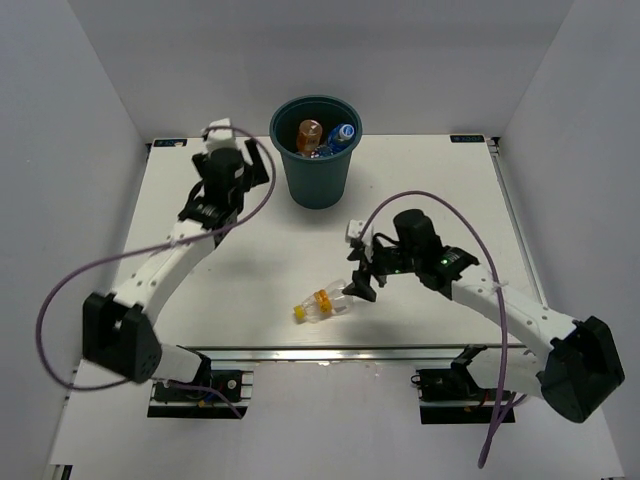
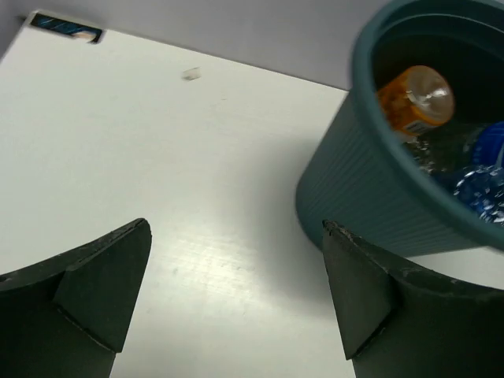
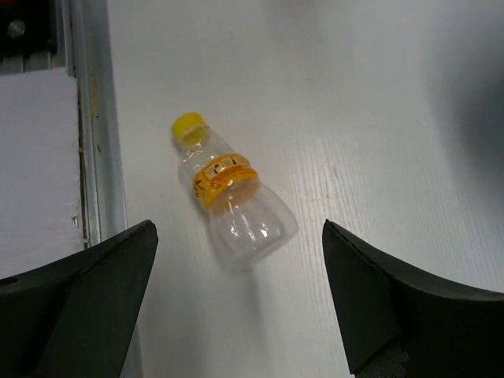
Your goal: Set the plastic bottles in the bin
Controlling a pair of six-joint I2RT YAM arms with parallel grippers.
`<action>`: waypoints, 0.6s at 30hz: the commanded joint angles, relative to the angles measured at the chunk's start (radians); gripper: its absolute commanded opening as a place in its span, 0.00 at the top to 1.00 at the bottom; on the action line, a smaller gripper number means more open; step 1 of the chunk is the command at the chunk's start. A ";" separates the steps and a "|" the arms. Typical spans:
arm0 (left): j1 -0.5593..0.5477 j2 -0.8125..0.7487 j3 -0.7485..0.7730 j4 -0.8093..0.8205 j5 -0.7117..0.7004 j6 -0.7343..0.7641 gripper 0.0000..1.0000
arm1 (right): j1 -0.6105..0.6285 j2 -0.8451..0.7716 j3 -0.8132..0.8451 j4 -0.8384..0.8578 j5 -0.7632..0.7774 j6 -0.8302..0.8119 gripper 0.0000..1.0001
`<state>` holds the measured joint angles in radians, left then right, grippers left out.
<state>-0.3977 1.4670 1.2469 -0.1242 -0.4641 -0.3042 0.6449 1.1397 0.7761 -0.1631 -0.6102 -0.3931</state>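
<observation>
The bin [image 1: 315, 180] stands at the far middle of the worktop [image 1: 450, 190] with several bottles [image 1: 308, 133] inside it. The left claw [image 2: 236, 236] is just to the bin's left, apart from its wall. One more bottle [image 1: 320, 303] lies on its side near the front edge, cap end toward the left, and the right claw [image 1: 358, 280] hangs just beside its base end, to the right and slightly behind.

White table [image 1: 250, 270], aluminium rail along its near edge [image 3: 98, 157], blue corner sticker [image 2: 67, 29]
</observation>
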 commanded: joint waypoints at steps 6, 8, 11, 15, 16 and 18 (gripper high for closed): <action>0.042 -0.396 -0.478 0.197 -0.177 -0.121 0.02 | 0.203 0.250 0.239 -0.165 0.208 -0.211 0.11; 0.080 -0.384 -0.492 0.146 -0.166 -0.139 0.02 | 0.240 0.330 0.290 -0.203 0.263 -0.208 0.11; 0.148 -0.330 -0.457 0.058 -0.118 -0.185 0.02 | 0.278 0.410 0.299 -0.185 0.368 -0.170 0.11; 0.203 -0.297 -0.458 0.064 -0.065 -0.205 0.02 | 0.302 0.465 0.243 -0.110 0.397 -0.099 0.11; 0.206 -0.297 -0.469 0.076 -0.053 -0.202 0.02 | 0.312 0.476 0.224 -0.090 0.398 -0.090 0.11; 0.215 -0.295 -0.509 0.150 -0.009 -0.197 0.02 | 0.314 0.491 0.177 -0.023 0.362 -0.067 0.11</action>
<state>-0.1944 1.1942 0.7677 -0.0414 -0.5400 -0.4850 0.9478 1.6222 0.9932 -0.2646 -0.2562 -0.5056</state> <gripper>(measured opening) 0.983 0.895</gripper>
